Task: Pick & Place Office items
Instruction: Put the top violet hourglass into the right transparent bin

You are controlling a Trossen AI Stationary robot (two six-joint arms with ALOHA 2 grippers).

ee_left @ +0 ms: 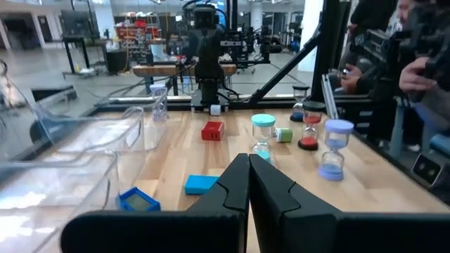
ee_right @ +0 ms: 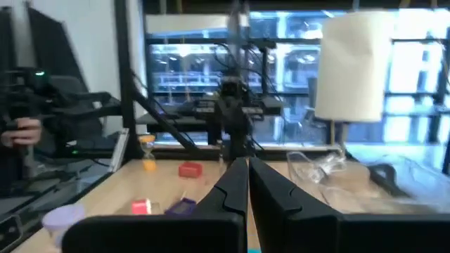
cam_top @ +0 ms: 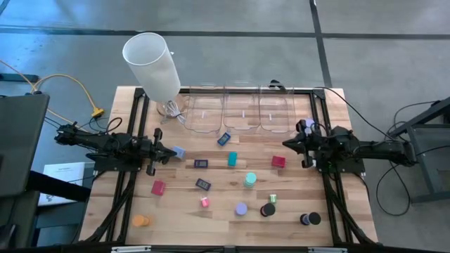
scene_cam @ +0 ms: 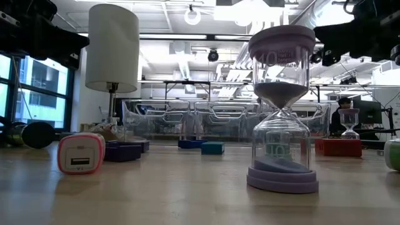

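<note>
1. Left claw is closed and empty, hovering at the tabletop's left side.
2. Right claw is closed, holding nothing, at the right side.
3. Office items lie scattered between them, in front of the clear bins — none inside.

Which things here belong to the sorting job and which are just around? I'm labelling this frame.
Job items: red block, pink block, teal rectangle, dark blue rectangle, lavender hourglass, orange hourglass, teal hourglass.

Just around: clear bins, white lamp, yellow cable.
</note>
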